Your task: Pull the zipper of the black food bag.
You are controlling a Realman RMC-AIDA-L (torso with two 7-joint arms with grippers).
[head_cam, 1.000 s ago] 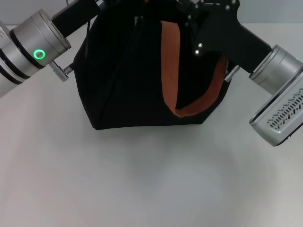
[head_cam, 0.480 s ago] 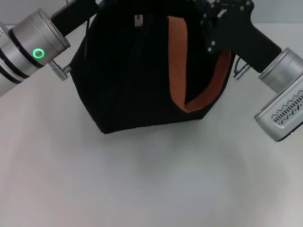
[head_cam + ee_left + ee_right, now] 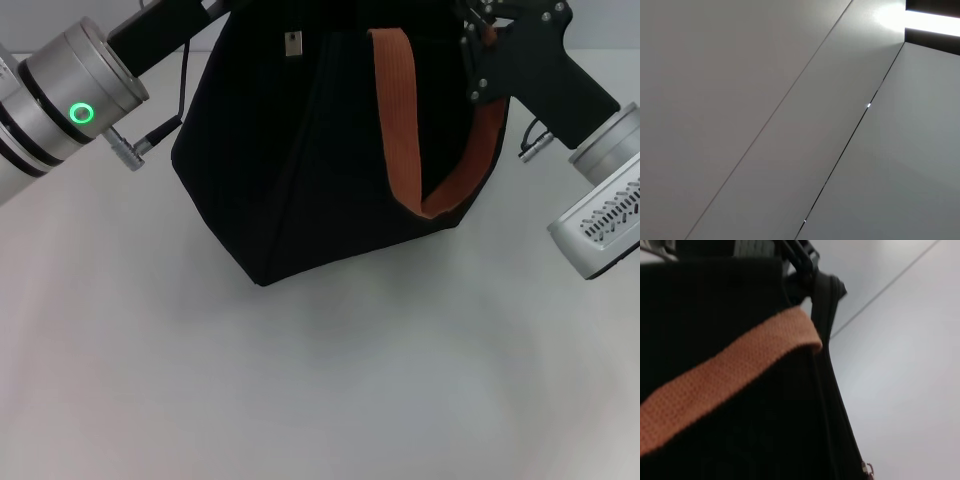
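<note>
Black fabric fills the top of your head view: the black food bag (image 3: 310,150) has swung toward your right side over the past second and now sits turned on the white counter, one lower corner toward you, its near bottom edge running at a slant, where a second ago that edge ran nearly straight across. The orange-brown strap (image 3: 420,130) has travelled with it, and the right hand (image 3: 490,30) has moved outward along the bag's top right edge, so the shift reads as that arm dragging the whole bag rather than running a slider along its track. The right hand is nearly shut, but you cannot tell what it has hold of, since its tips are lost against the dark fabric. The left hand is out of sight at the bag's upper left, its arm (image 3: 70,110) unmoved across the three head pictures; its wrist camera sees only pale wall panels. A small silver tab (image 3: 292,43) shows on the front face near the top. In the right wrist view the zipper (image 3: 867,470) glints low on the zip track, well away from where that arm is working. Judged from this, the zip itself has probably gained little.
</note>
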